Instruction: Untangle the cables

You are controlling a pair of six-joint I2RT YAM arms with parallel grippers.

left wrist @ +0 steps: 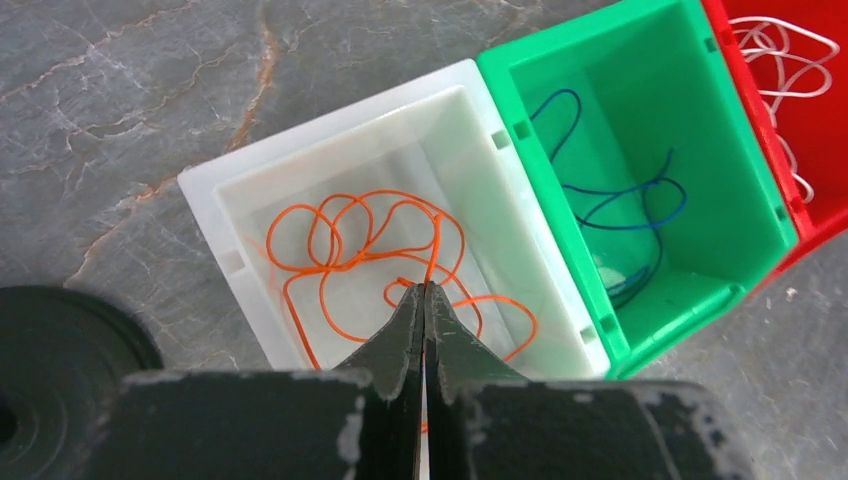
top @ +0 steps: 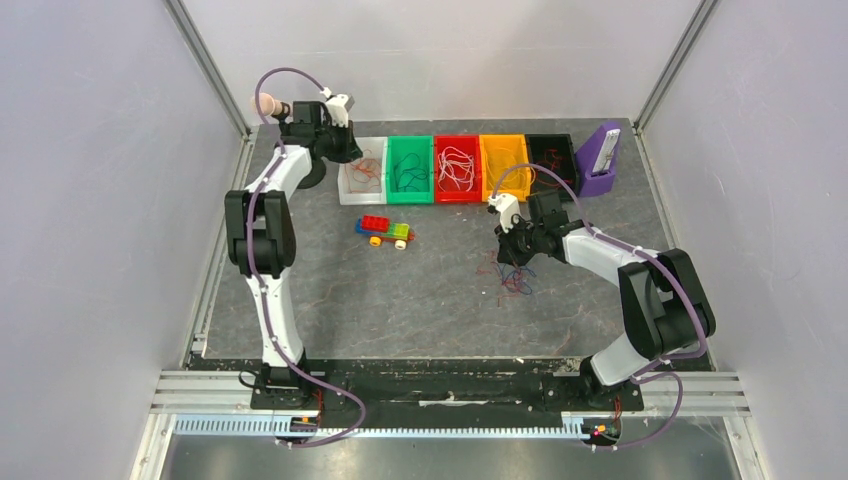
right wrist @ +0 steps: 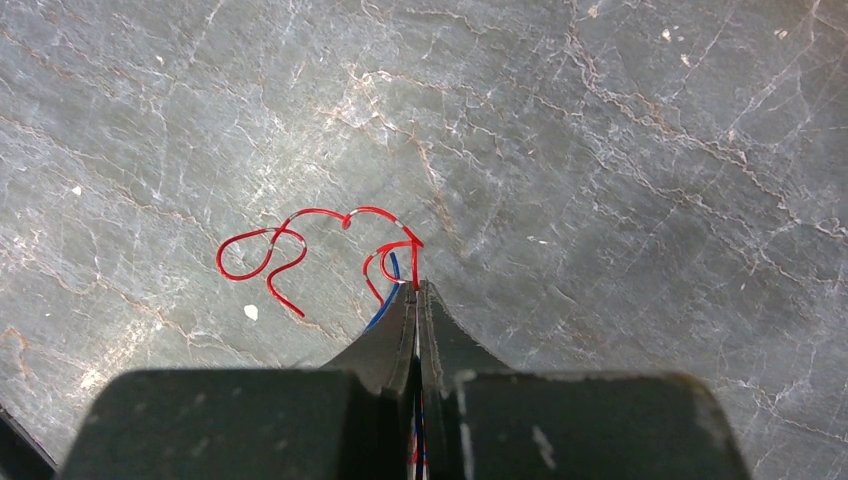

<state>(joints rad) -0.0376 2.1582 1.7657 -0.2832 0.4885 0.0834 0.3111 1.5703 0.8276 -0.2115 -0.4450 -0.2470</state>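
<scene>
Cable [right wrist: 345, 217], red, in right claw [right wrist: 415, 288]; left claw [left wrist: 425, 290] above white bin [left wrist: 300, 140].

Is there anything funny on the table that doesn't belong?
Yes. A toy-brick car sits on the table in front of the white bin and green bin. It is the only toy there, so it looks out of place.
</scene>
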